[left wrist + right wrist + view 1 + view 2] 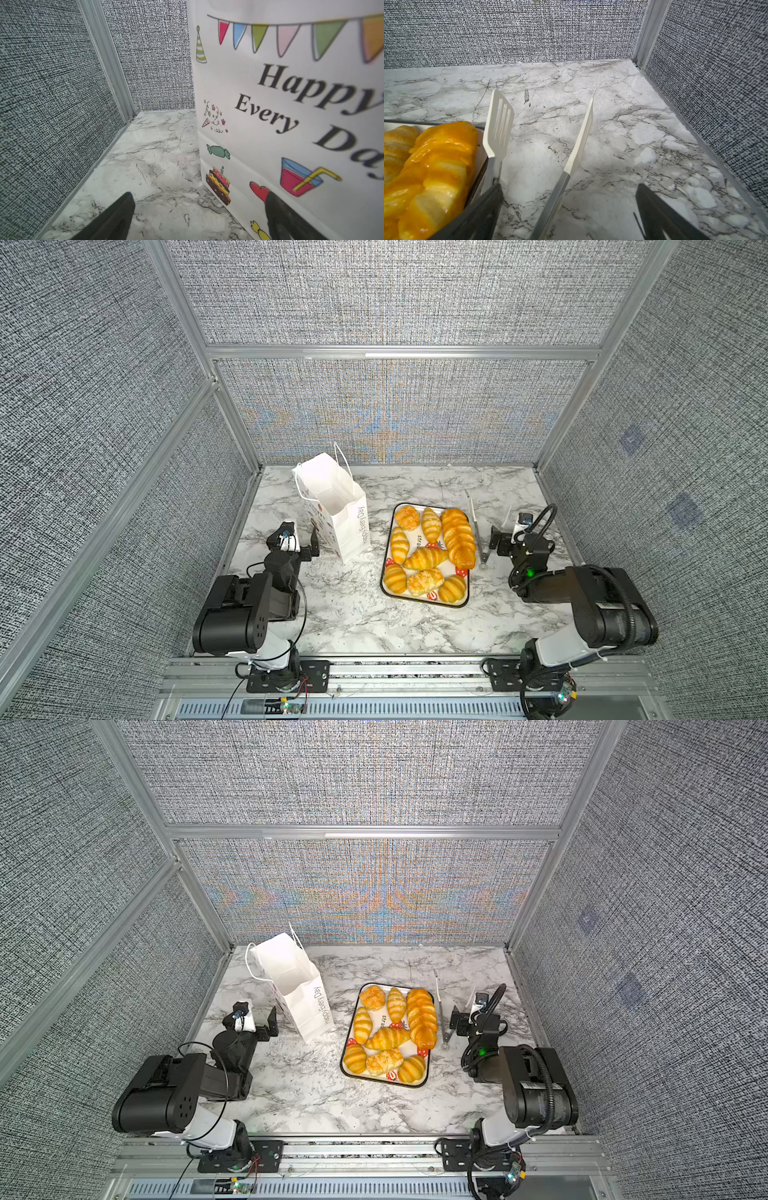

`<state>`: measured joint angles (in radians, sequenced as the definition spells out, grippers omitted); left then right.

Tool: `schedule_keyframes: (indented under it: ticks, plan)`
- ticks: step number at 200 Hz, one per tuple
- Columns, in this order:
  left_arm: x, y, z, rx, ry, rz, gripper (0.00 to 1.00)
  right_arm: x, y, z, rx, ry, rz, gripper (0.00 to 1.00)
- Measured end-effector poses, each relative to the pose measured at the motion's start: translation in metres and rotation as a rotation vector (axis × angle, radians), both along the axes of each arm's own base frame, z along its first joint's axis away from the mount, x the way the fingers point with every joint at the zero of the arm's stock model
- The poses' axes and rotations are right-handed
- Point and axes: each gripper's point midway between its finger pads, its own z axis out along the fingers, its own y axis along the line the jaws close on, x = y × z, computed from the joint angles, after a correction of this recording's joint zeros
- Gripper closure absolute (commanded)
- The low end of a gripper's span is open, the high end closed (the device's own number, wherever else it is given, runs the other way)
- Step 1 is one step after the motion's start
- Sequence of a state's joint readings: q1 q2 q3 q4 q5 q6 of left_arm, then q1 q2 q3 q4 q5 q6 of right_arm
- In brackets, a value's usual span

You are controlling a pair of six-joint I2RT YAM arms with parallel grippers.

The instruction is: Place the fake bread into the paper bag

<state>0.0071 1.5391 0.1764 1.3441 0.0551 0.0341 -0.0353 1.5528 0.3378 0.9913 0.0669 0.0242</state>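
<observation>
Several glossy golden pieces of fake bread (424, 558) (388, 1038) lie on a white tray (424, 602), with a long braided loaf (457, 537) (436, 166) along its right side. The white paper bag (349, 531) (303, 1006) (291, 104) stands upright and open-topped to the left of the tray. My left gripper (296, 536) (199, 196) is open low beside the bag's printed face, and one finger (278, 216) is right against it. My right gripper (513, 533) (569, 187) is open just right of the tray, straddling one arm of the white tongs (478, 526) (499, 124).
The tongs lie on the marble table (353, 614) along the tray's right edge, blades pointing to the back wall. Grey textured walls with aluminium posts (232, 423) close the table on three sides. Both arm bases sit on the front rail (407, 672).
</observation>
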Motion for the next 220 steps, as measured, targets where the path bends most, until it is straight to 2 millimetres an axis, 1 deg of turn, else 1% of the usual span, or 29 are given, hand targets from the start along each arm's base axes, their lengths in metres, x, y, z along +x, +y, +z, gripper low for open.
schedule_keyframes:
  ticks: [50, 220]
  plan:
    - [-0.0001, 0.0000, -0.0001, 0.000, 0.000, 0.000, 0.01, -0.0031, 0.0003, -0.0022, 0.000, 0.005, 0.000, 0.01]
    - [-0.0002, 0.0006, -0.0009, 0.000, 0.003, 0.001, 0.01, -0.0024, -0.0015, -0.0006, 0.000, -0.001, -0.004, 0.01]
